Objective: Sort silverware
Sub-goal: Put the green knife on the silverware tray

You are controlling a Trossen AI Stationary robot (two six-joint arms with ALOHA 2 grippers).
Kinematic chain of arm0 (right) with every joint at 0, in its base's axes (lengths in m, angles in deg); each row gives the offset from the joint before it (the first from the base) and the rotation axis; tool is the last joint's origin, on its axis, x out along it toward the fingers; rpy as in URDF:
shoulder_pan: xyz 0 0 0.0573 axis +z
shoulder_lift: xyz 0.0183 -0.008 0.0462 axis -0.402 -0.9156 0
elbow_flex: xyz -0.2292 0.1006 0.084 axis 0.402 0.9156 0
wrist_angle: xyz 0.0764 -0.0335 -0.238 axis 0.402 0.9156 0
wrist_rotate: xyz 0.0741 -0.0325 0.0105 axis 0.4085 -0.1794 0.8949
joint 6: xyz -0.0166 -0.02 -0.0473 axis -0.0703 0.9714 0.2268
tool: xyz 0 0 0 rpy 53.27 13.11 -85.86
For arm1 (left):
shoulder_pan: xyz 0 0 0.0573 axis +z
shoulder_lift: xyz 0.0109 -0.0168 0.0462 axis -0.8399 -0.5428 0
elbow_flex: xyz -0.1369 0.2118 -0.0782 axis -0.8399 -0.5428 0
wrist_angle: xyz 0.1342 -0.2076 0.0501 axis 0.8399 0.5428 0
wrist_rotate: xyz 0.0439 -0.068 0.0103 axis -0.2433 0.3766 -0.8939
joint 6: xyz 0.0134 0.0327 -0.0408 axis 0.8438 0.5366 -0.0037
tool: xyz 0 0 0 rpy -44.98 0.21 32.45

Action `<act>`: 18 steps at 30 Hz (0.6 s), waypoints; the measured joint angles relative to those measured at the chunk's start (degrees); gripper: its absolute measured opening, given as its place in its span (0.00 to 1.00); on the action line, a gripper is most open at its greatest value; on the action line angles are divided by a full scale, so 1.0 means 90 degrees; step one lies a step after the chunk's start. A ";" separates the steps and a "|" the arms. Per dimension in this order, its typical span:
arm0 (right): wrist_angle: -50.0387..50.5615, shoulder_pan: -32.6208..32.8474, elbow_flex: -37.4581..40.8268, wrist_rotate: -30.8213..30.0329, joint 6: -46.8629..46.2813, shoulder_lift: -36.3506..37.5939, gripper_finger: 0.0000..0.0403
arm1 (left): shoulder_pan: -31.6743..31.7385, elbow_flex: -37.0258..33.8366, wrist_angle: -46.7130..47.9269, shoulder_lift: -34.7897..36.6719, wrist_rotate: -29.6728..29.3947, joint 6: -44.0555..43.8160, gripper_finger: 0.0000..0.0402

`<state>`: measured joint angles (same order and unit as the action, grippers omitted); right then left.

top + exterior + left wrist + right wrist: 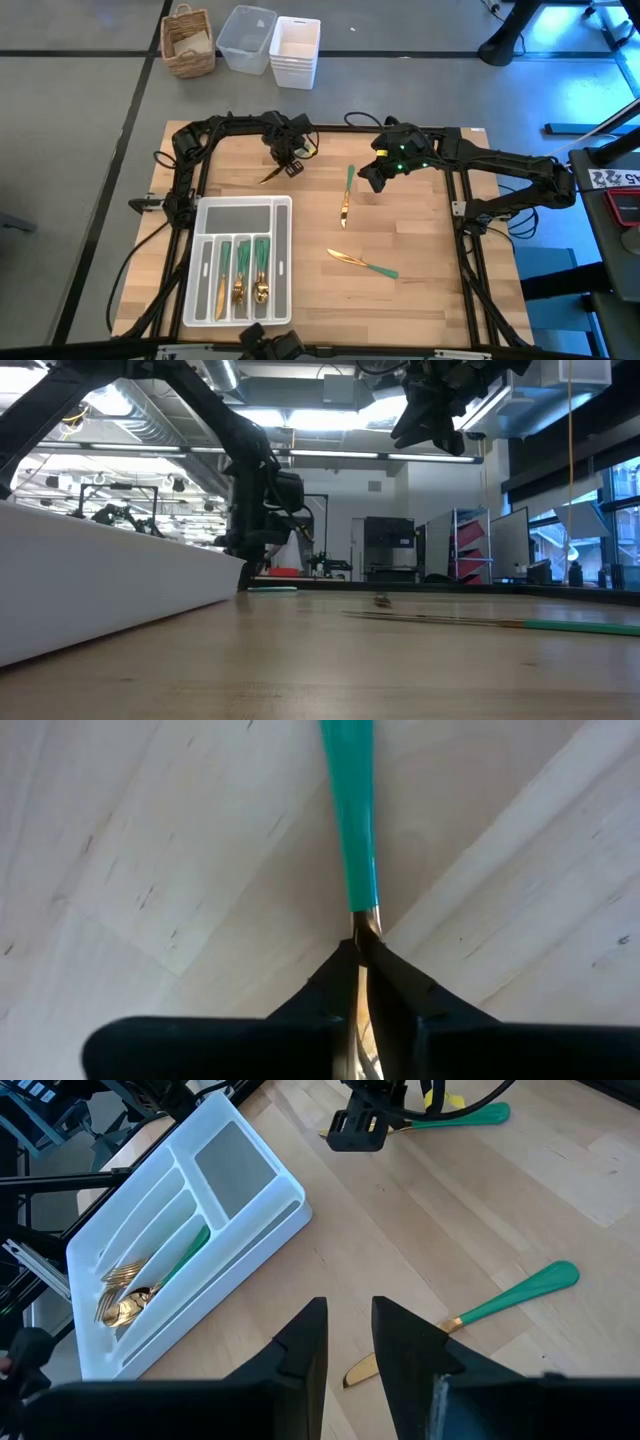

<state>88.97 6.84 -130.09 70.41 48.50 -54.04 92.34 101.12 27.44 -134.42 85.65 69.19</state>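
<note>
My left gripper (289,165) points down at the table's far left, shut on one piece of silverware (271,176). Its green handle (350,810) runs out from the fingers one way and its gold head the other. My right gripper (372,183) hovers open above the table's far middle, with nothing between its fingers (300,1345). Two more green-handled pieces lie flat on the wood: one (345,197) just beside the right gripper and one (363,263) nearer the front. The white tray (200,212) at the near left holds several pieces (243,275) in its narrow slots. My left gripper pinches the piece at its gold neck (364,925), right where the green handle ends, between the two fingertips. The fingers come from above and lie across the piece. The piece stays level and low over the wood; whether it is clear of the table I cannot tell.
Black frame rails (190,170) run along the table's left, far and right sides. Beyond the far edge stand a wicker basket (188,42), a clear bin (247,38) and stacked white bins (296,50). Bare wood lies at the near right (440,290).
</note>
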 joint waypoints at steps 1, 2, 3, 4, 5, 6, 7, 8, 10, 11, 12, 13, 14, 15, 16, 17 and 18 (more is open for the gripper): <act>0.0000 0.0000 0.0000 0.0000 0.0000 0.0000 0.21 | -0.0001 0.0000 -0.0004 0.0001 0.0002 0.0079 0.05; 0.0000 -0.0001 0.0000 0.0000 0.0000 0.0000 0.21 | -0.0007 0.0000 -0.0017 0.0003 0.0005 0.0188 0.06; 0.0000 0.0000 0.0000 0.0000 0.0002 0.0000 0.21 | -0.0010 0.0000 -0.0029 0.0004 0.0010 0.0299 0.07; 0.0002 0.0000 0.0000 0.0000 0.0001 0.0000 0.21 | -0.0011 0.0000 -0.0032 0.0005 0.0010 0.0371 0.08; 0.0003 0.0000 0.0000 0.0000 0.0000 0.0000 0.21 | -0.0011 0.0000 -0.0037 0.0005 0.0010 0.0446 0.09; 0.0005 0.0000 0.0000 0.0000 0.0002 0.0000 0.21 | -0.0011 0.0000 -0.0043 0.0005 0.0010 0.0480 0.10; 0.0006 0.0000 0.0000 0.0000 0.0002 0.0000 0.21 | -0.0011 0.0000 -0.0055 0.0005 0.0010 0.0485 0.12; 0.0010 -0.0002 0.0000 0.0000 0.0002 0.0000 0.21 | -0.0009 0.0000 -0.0088 0.0005 0.0010 0.0485 0.13; 0.0019 0.0000 0.0000 0.0000 0.0002 0.0000 0.21 | -0.0011 0.0000 -0.0243 0.0008 0.0012 0.0485 0.15; 0.0025 0.0000 0.0000 0.0000 0.0002 0.0000 0.21 | -0.0011 0.0002 -0.0318 0.0008 0.0015 0.0479 0.16; 0.0038 0.0000 0.0000 0.0000 0.0002 0.0000 0.21 | -0.0011 0.0002 -0.0384 0.0008 0.0019 0.0448 0.17; 0.0050 0.0000 0.0000 0.0000 0.0002 0.0000 0.21 | -0.0011 0.0002 -0.0452 0.0008 0.0024 0.0436 0.17; 0.0052 0.0000 0.0000 0.0000 0.0002 0.0000 0.21 | -0.0009 0.0002 -0.0518 0.0008 0.0024 0.0439 0.17; 0.0049 0.0000 0.0000 0.0000 0.0003 0.0000 0.21 | -0.0010 0.0006 -0.0563 0.0008 0.0024 0.0440 0.18; 0.0051 0.0000 0.0000 0.0000 0.0003 0.0000 0.21 | -0.0010 0.0007 -0.0570 0.0010 0.0024 0.0440 0.18; 0.0051 -0.0002 0.0000 0.0000 0.0004 0.0000 0.21 | -0.0011 0.0007 -0.0549 0.0011 0.0024 0.0438 0.18; 0.0051 0.0000 0.0000 0.0000 0.0003 0.0000 0.21 | -0.0011 0.0007 -0.0527 0.0013 0.0024 0.0438 0.18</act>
<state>89.43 6.84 -130.09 70.41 48.52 -54.04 92.24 101.19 22.70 -134.31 85.87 73.13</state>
